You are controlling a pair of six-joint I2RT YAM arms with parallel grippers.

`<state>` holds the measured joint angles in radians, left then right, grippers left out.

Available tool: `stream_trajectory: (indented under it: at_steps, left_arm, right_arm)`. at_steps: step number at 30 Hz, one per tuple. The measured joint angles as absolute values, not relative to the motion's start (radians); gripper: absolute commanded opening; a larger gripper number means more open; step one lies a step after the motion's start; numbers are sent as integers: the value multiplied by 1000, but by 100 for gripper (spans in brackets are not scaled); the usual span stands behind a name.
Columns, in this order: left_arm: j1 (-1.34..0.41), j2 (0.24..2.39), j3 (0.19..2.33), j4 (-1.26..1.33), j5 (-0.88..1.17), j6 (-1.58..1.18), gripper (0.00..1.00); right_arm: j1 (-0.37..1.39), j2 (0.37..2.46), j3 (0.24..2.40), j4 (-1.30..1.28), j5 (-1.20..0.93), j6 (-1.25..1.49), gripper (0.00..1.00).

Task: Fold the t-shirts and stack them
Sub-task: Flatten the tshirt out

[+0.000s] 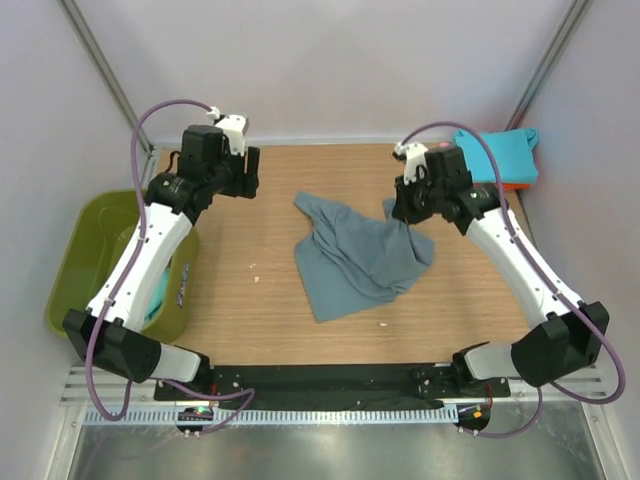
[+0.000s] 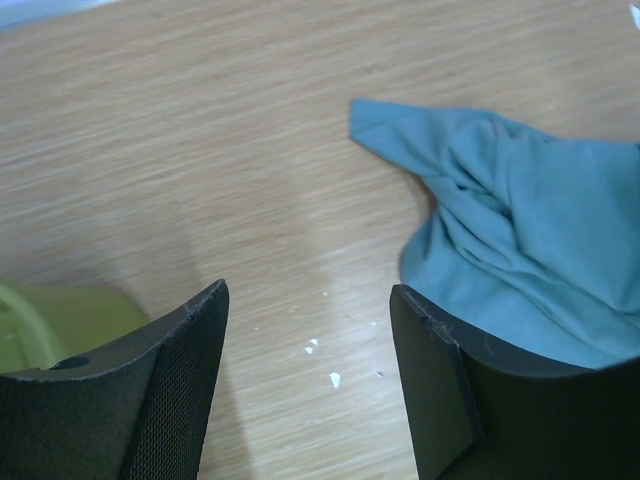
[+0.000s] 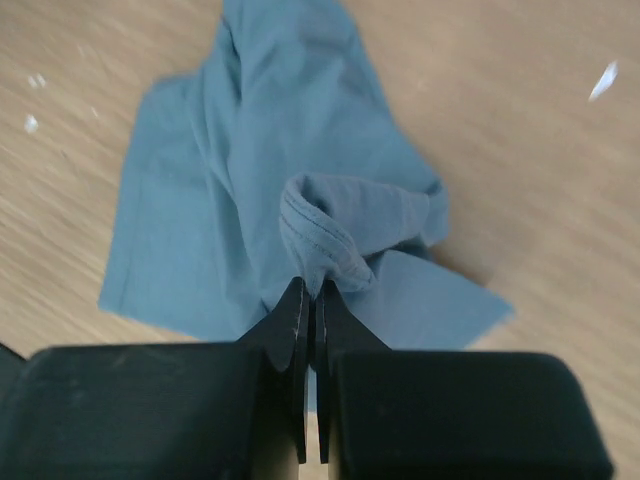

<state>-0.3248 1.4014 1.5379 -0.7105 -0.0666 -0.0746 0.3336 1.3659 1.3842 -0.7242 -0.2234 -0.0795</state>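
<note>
One crumpled slate-blue t-shirt point(image 1: 355, 262) lies on the wood-grain table point(image 1: 240, 280), its stitched hem pinched by the right gripper point(image 3: 311, 292); the left gripper point(image 2: 308, 300) gapes wide.

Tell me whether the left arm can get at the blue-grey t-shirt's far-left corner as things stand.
Probably yes. The left end effector hangs open over bare table beside the blue-grey t-shirt and its corner, with nothing between them; the right end effector pinches only the opposite edge.
</note>
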Motion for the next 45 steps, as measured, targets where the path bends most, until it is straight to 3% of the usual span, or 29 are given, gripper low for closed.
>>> stream_trajectory:
  at_steps: [7,13,14,15,17,19,22,24,29,37,45]
  left_arm:
    - [-324,1497,1501,-751,153,-60,67]
    - [-325,1803,1624,-790,205,-30,68]
    - [-325,1860,1662,-790,205,-25,69]
    - [-325,1903,1692,-793,205,-20,69]
    - [-325,1982,1756,-798,200,-8,69]
    - [-325,2012,1783,-799,190,7,70]
    - [-332,1997,1784,-810,182,18,69]
    - [-342,1959,1760,-810,184,31,63]
    - [-420,1799,1616,-889,247,87,54]
    - [-524,1793,1464,-946,340,94,55]
    - [-591,1887,1483,-950,302,114,55]
  right_arm:
    - [313,1156,1111,-754,-101,-52,1]
    - [47,1018,1023,-749,22,63,1]
    - [3,1017,1008,-750,47,80,9]
    - [-27,1019,995,-754,60,91,27]
    - [-45,1030,989,-775,56,102,73]
    - [-45,1049,1006,-787,18,75,80]
    - [-45,1095,1071,-763,-55,11,81]
    - [-44,1150,1134,-719,-96,-14,81]
    - [-43,1448,1398,-571,-290,-10,77]
    - [17,2103,1963,-537,-568,65,73]
    - [139,2371,2097,-542,-657,101,73]
